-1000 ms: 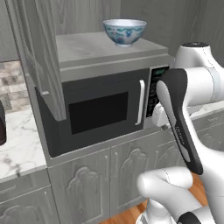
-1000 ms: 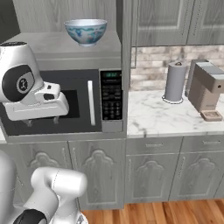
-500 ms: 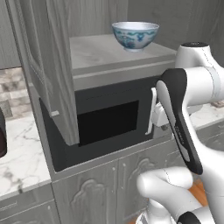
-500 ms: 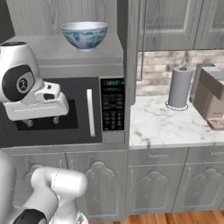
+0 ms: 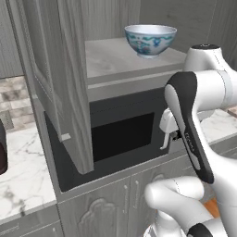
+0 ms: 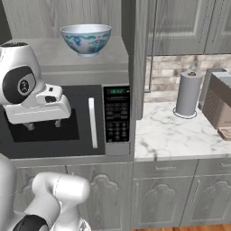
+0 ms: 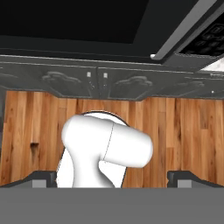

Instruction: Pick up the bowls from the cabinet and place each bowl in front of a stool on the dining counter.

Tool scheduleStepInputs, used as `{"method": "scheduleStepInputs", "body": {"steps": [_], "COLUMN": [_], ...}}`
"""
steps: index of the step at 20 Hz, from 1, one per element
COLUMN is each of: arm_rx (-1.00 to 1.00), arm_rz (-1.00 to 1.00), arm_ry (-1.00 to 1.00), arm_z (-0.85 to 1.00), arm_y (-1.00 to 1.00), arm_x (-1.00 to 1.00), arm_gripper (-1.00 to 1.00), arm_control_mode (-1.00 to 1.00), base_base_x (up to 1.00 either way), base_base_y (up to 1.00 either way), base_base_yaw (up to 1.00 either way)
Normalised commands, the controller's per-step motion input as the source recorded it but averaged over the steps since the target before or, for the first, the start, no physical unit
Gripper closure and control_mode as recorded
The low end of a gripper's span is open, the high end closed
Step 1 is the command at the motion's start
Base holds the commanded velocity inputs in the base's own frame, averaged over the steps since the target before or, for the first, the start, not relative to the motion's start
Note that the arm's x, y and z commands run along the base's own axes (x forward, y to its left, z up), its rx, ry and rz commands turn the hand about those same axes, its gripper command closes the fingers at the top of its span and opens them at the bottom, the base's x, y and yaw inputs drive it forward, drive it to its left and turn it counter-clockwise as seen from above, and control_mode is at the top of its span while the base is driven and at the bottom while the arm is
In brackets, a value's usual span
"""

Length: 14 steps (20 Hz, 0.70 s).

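A white bowl (image 5: 150, 39) (image 6: 85, 39) with a blue-teal and red pattern stands upright on the pale shelf of the grey cabinet (image 5: 115, 58) (image 6: 49, 49), above a built-in microwave. The cabinet's panelled door (image 5: 65, 83) hangs open at the left. My gripper (image 6: 43, 125) (image 5: 170, 136) is well below the bowl, in front of the microwave door, and points down. Its fingers (image 7: 43, 178) stand wide apart with nothing between them. In the hand view it looks down at the wood floor and the base cabinets.
A black microwave (image 5: 120, 139) (image 6: 116, 119) fills the niche under the shelf. To its right, a marble worktop (image 6: 176, 135) carries a paper towel roll (image 6: 188, 94) and a grey appliance (image 6: 221, 106). A dark object (image 5: 2, 155) stands on the worktop at the far left.
The whole picture has shifted and grown: the base has driven closer to the cabinet. The arm keeps its pose and the gripper stays open. The bowl has not moved on its shelf.
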Motion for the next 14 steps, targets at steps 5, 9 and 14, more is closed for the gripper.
{"method": "scheduleStepInputs", "body": {"steps": [5, 9, 14], "arm_rx": [0.0, -0.04, -0.08], "arm_rz": [0.0, 0.0, 0.01], "arm_ry": [0.0, 0.02, -0.07], "arm_z": [0.0, 0.22, 0.46], "arm_y": [0.0, 0.03, 0.0], "arm_x": [0.0, 0.05, 0.0], "arm_gripper": [-1.0, -1.0, -1.0], "arm_control_mode": [1.0, -1.0, -1.0], "base_base_x": [0.0, 0.0, 0.0], "base_base_y": [0.0, 0.0, 0.0], "base_base_yaw": [0.0, 0.0, 0.0]}}
